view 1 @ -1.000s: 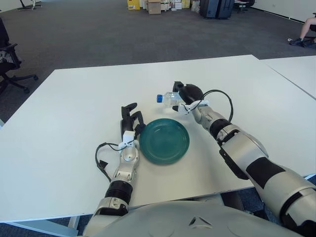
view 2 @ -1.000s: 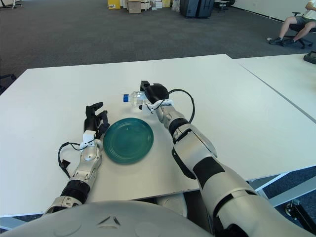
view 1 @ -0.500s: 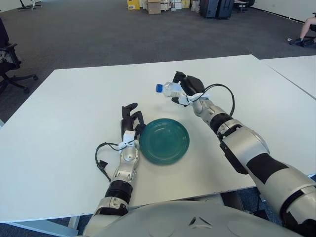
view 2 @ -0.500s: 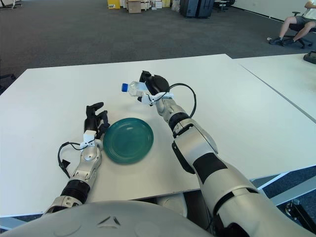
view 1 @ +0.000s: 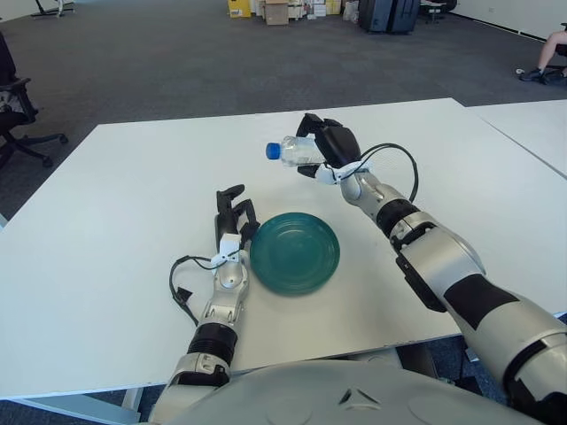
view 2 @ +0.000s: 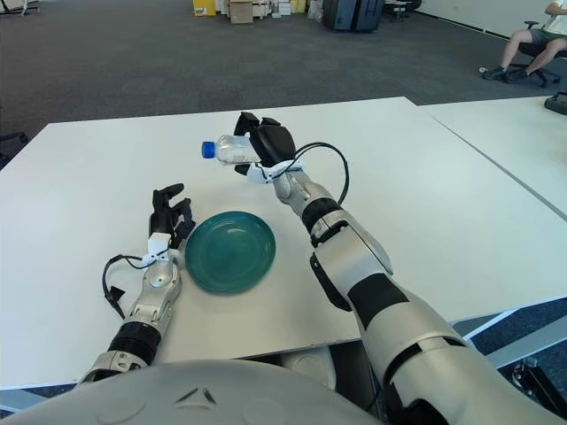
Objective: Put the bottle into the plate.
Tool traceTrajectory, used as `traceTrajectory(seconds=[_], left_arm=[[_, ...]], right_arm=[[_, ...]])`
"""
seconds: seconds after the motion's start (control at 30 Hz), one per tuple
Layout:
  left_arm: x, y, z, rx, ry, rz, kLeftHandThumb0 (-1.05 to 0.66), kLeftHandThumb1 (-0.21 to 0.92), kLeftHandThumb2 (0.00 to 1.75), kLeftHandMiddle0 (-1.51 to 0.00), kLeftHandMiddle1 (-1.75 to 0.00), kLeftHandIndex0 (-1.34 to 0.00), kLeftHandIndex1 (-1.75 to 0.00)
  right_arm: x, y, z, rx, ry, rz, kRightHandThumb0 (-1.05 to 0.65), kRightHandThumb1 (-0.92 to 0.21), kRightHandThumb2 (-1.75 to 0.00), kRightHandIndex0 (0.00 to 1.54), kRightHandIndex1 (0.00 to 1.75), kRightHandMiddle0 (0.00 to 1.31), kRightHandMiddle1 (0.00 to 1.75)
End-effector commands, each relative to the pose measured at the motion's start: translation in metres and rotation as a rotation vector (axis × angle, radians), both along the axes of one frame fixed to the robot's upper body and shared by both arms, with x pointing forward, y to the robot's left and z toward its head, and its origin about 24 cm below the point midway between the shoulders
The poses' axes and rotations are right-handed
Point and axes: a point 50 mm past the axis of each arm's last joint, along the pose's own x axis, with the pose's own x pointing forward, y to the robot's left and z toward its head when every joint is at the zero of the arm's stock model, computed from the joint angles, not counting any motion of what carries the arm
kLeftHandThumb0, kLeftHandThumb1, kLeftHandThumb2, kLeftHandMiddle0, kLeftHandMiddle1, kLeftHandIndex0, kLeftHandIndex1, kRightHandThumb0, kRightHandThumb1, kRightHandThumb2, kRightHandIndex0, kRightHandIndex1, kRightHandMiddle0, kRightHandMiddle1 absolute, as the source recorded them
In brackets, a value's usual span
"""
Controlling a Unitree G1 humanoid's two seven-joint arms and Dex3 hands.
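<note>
Currently the right hand (view 1: pixel 330 147) grips a clear plastic water bottle (view 1: pixel 292 150) with a blue cap (view 1: pixel 273 151), fingers wrapped around its body. The bottle is held roughly horizontal in the air, cap pointing to the robot's left, above the white table (view 1: pixel 106 221) and beyond the far rim of the dark green plate (view 1: pixel 295 252). The plate lies flat on the table. The left hand (view 1: pixel 234 218) shows just beside the plate's left edge, fingers loosely extended and holding nothing.

An open office: grey carpet (view 1: pixel 159 62) beyond the right hand (view 1: pixel 330 146), white tables (view 1: pixel 106 221), a swivel chair (view 1: pixel 18 111), stacked boxes (view 1: pixel 266 9) far behind.
</note>
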Motion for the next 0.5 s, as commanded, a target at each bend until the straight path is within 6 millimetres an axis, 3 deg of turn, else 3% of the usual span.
traceTrajectory(seconds=[0.0, 0.47], left_arm=[[0.004, 0.007, 0.003, 0.004, 0.001, 0.028, -0.60, 0.92, 0.75, -0.44, -0.59, -0.15, -1.10], [0.004, 0.018, 0.008, -0.004, -0.006, 0.074, -0.59, 0.92, 0.76, -0.44, -0.59, -0.13, -1.10]], right_arm=[[-0.005, 0.002, 0.003, 0.006, -0.060, 0.055, -0.52, -0.19, -1.47, 1.21, 1.75, 0.71, 1.75], [-0.035, 0.005, -0.008, -0.016, -0.165, 0.274, -0.50, -0.23, -1.41, 1.22, 1.75, 0.67, 1.75]])
